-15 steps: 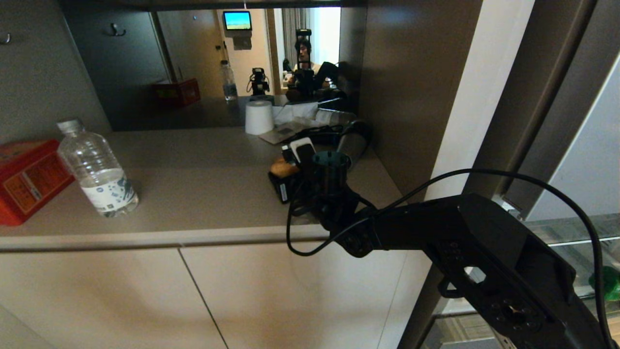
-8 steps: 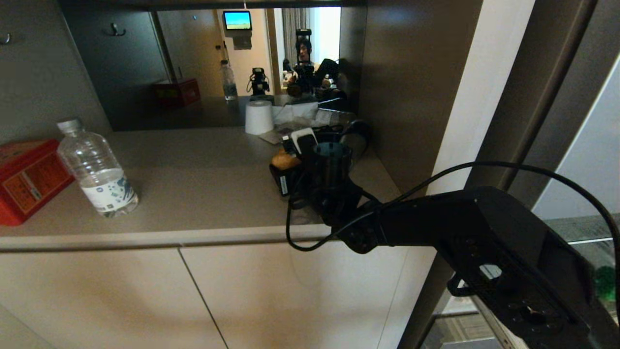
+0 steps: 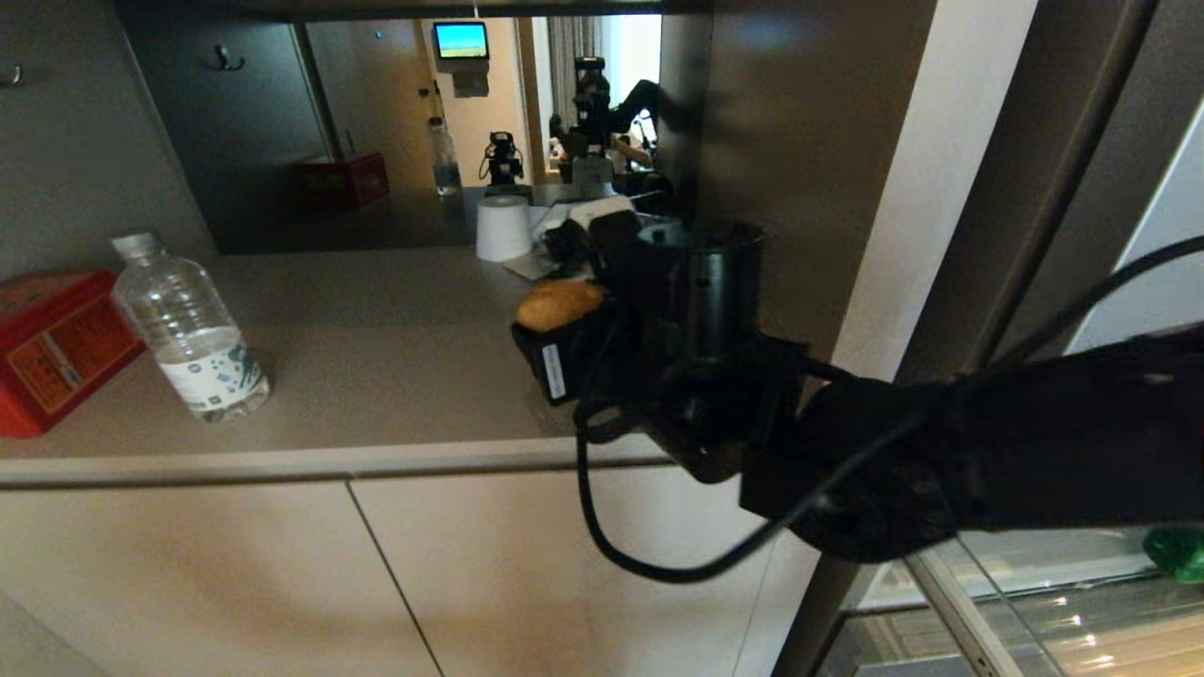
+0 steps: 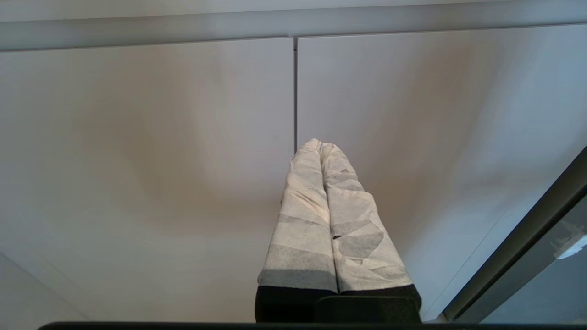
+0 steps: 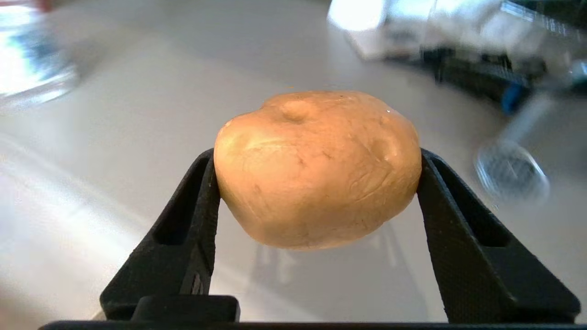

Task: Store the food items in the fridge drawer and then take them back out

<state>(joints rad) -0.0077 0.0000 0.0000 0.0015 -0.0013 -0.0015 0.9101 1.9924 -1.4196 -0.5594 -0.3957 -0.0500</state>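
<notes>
Midway at best, judging by what lies where: potato (image 5: 316, 167) clamped between the two black fingers of the right gripper (image 5: 316, 192), clear of the beige counter (image 3: 376, 357) and hanging above it, near the counter's right end beside the tall dark side panel; bell pepper (image 3: 1176, 553) only a green sliver at the far right edge, apparently inside the see-through fridge drawer (image 3: 1035, 611) below the arm; impossible to tell from this alone whether storing or retrieval is under way; either way, one item in the drawer, one in the grip, more carrying left. Potato's long axis running across the grip, from finger to finger, roughly level; dimpled, knobbly face turned up. Left gripper (image 4: 321, 146) parked low before the cabinet doors (image 4: 137, 137), taped fingers pressed together, holding nothing.
</notes>
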